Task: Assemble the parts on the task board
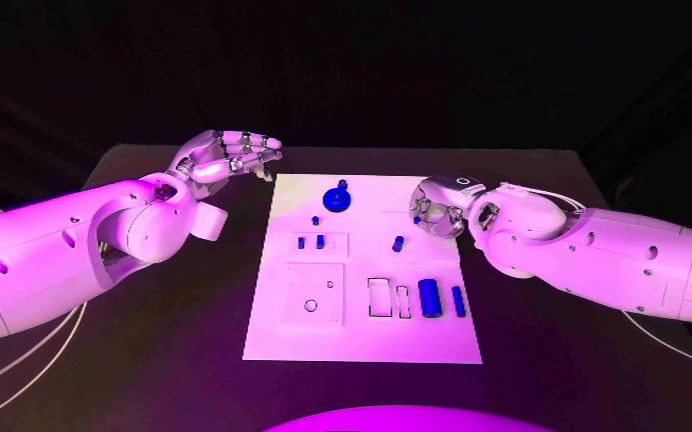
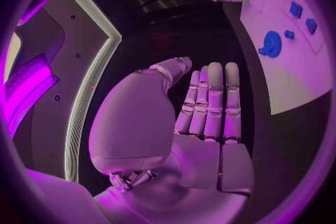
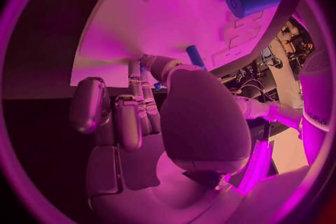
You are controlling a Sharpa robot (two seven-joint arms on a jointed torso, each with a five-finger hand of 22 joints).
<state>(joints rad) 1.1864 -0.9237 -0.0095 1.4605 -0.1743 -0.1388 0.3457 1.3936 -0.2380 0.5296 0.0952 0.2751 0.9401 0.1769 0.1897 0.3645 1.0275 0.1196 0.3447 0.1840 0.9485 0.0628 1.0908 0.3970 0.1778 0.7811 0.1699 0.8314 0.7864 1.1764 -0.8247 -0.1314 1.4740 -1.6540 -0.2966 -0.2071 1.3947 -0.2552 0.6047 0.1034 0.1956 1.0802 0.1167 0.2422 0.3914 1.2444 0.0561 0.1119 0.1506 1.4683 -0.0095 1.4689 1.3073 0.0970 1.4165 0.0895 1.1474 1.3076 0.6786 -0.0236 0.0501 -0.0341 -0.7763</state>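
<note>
The left silver hand [image 1: 231, 157] hovers empty, fingers apart, off the flat white task board's [image 1: 289, 337] far-left corner on the black counter [image 1: 173, 352]. The right silver hand [image 1: 440, 210] is closing over a small blue peg [image 3: 195, 56] near the board's right edge.

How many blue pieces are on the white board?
7 show: a round one at the far end, four small ones mid-board, a thick cylinder and thin rod nearer. The right hand may hide more.
</note>
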